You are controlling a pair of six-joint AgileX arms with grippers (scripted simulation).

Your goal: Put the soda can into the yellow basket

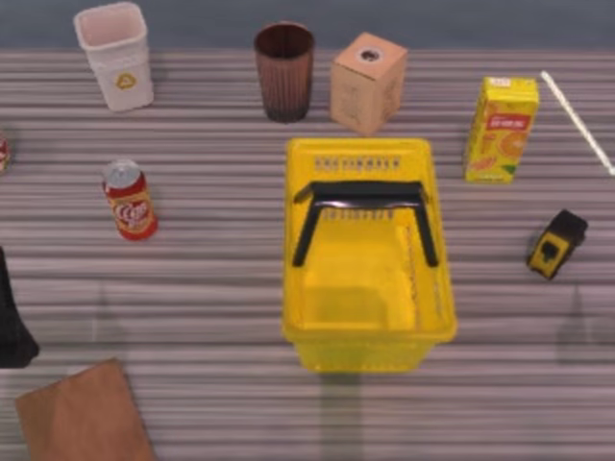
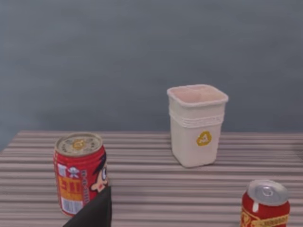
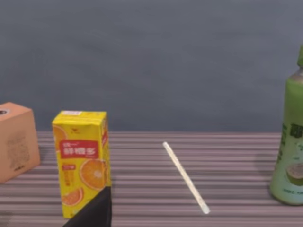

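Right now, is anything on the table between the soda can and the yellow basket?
Nothing visible. The soda can stands upright left of the yellow basket, with bare striped table between them. The basket's black handle arches over its open top.

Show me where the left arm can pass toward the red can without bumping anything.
Open striped tabletop lies between the small red soda can and the large yellow slotted plastic basket, and in front of the can, toward the brown flat board. Behind, it is tighter: the white square waste bin and the brown ribbed cup stand along the back row.
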